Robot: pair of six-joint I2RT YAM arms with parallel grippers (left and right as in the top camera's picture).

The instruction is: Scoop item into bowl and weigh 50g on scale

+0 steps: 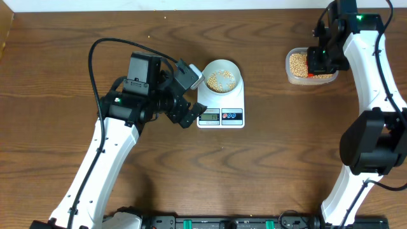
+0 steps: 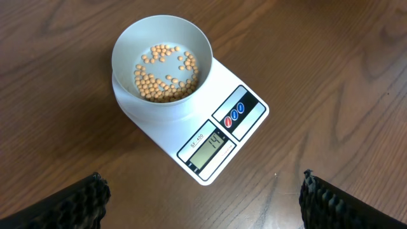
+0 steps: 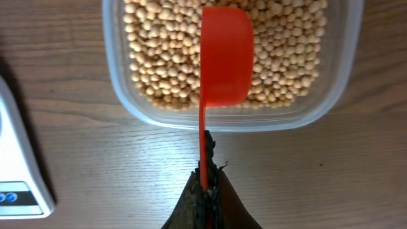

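Gripping the thin handle of a red plastic scoop, the right gripper is clenched, the scoop's cup over small tan-yellow beans in a clear rounded-rectangular plastic tub. The left gripper hangs released, just beside the flat white digital scale. A small round pale bowl stands on the scale, a sparse layer of beans inside; the display reads 14.

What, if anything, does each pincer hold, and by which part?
Right pincer: the red scoop, by its handle's end. Left pincer: open, holding nothing.
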